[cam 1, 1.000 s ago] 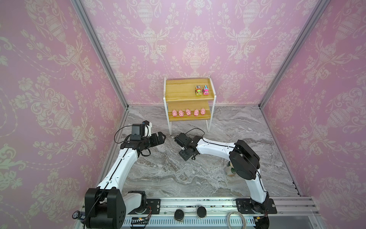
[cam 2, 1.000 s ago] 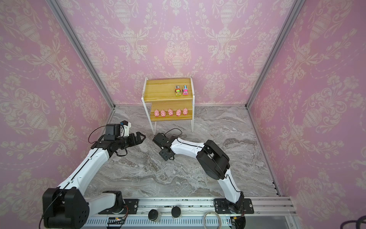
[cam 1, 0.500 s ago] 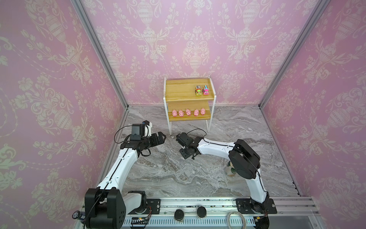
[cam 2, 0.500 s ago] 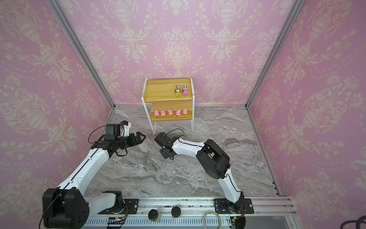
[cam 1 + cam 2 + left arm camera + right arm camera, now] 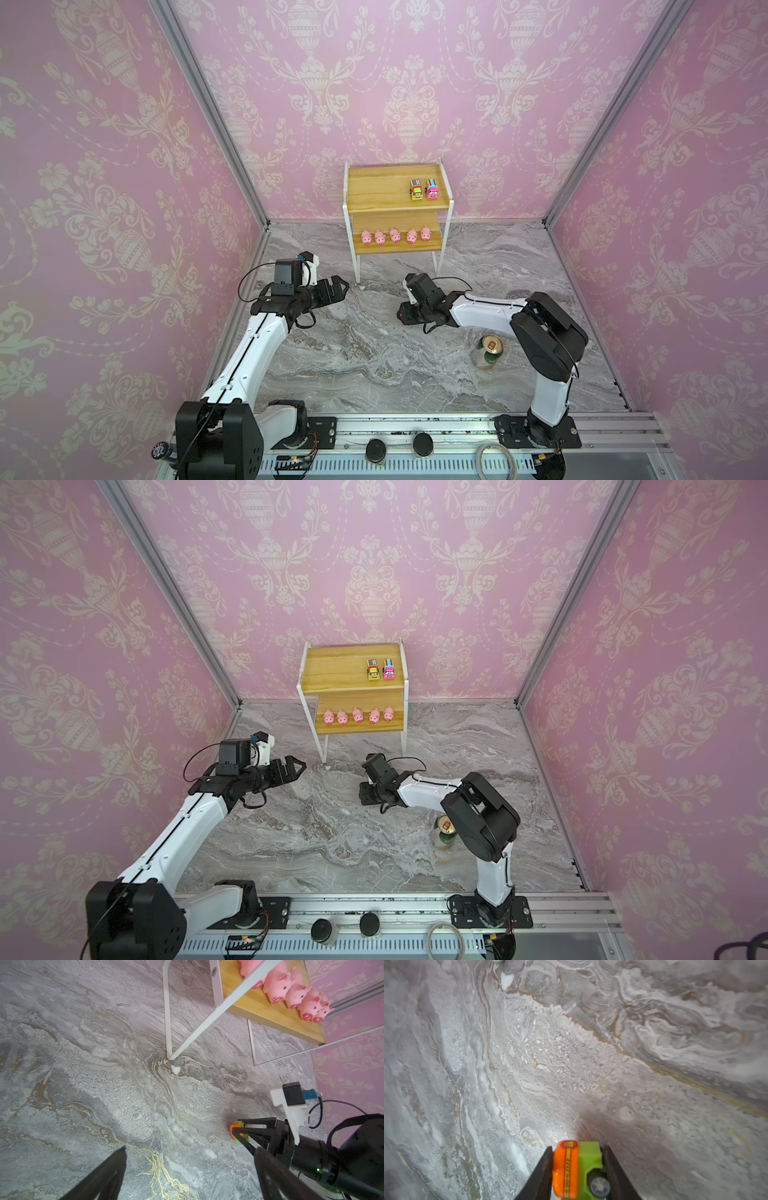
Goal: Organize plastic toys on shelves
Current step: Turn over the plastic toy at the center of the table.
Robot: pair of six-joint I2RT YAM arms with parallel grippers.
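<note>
We have the truck [image 5: 577, 1167] clamped between the fingers of our right gripper [image 5: 577, 1148], low by the floor [image 5: 571, 1064]. Beyond its tips stands the shelf [image 5: 382, 187]: pigs [image 5: 395, 235] below, other trucks [image 5: 424, 191] above. Our left gripper [image 5: 337, 287] faces it, jaws wide apart.

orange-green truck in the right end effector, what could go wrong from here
The orange-green truck sits pinched at the very tips of the right end effector, so it may twist or slip out on the lift. On the top shelf the brown-green truck and pink-blue truck stand close together; setting this one beside them could knock them.
</note>
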